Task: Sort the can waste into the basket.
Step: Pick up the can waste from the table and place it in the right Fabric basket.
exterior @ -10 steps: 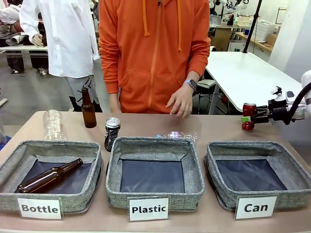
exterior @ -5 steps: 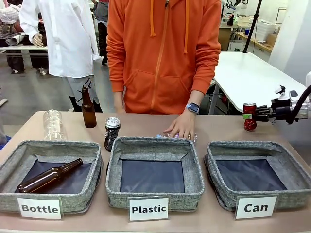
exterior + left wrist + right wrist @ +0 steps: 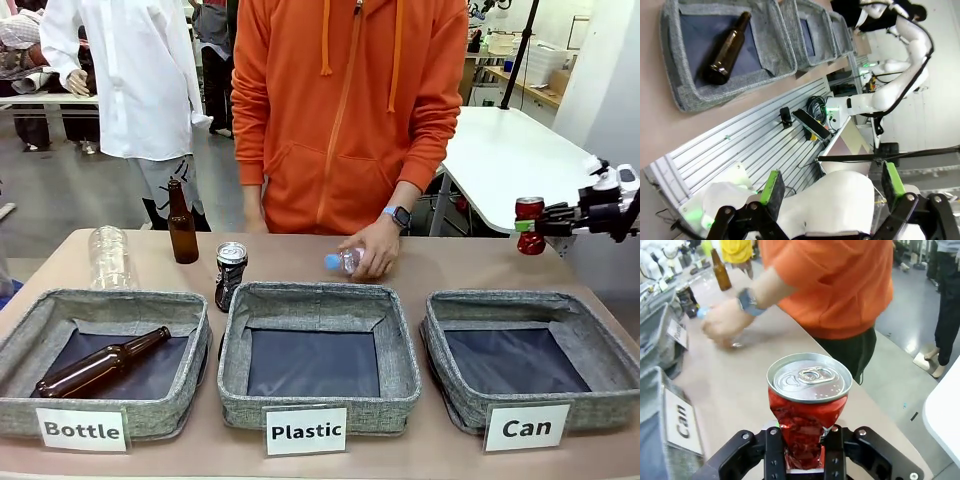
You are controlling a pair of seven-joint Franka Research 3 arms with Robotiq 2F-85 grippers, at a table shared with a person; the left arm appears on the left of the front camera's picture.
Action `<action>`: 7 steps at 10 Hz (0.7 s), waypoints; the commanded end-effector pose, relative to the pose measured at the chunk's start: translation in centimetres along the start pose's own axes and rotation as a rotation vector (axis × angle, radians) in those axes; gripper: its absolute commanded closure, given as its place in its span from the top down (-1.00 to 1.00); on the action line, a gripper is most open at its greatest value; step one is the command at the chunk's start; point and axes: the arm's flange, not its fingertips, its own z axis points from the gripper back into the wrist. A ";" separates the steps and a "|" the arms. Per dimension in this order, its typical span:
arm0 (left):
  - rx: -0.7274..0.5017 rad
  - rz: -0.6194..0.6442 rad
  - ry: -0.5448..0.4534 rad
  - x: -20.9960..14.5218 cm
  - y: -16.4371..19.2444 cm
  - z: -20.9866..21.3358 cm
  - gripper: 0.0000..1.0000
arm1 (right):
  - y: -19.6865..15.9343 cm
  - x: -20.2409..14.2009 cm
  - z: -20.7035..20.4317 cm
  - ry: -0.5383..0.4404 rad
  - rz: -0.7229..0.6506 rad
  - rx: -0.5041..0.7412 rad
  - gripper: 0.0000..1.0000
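Note:
My right gripper (image 3: 527,225) is shut on a dented red can (image 3: 530,225), held in the air above the table's far right edge. In the right wrist view the red can (image 3: 806,415) stands upright between the green-padded fingers (image 3: 774,440), silver top up. A dark can (image 3: 230,275) with a silver top stands behind the middle bin. The grey basket labelled "Can" (image 3: 600,400) sits at the front right with nothing in it. My left gripper (image 3: 830,187) is open, off the table's side with nothing between its fingers.
A person in an orange hoodie holds a clear plastic bottle (image 3: 347,262) behind the "Plastic" bin (image 3: 400,370). The "Bottle" bin (image 3: 20,340) holds a brown glass bottle (image 3: 100,365). Another brown bottle (image 3: 181,225) and a clear plastic bottle (image 3: 108,257) stand at the back left.
My right gripper has risen and drawn right with the red can. The person's hand has picked up the clear plastic bottle from the table.

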 end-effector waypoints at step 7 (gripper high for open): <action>-0.020 -0.001 -0.006 0.1 -0.3 0.3 1.00 | 28.1 8.5 0.8 0.670 0.283 0.701 -0.68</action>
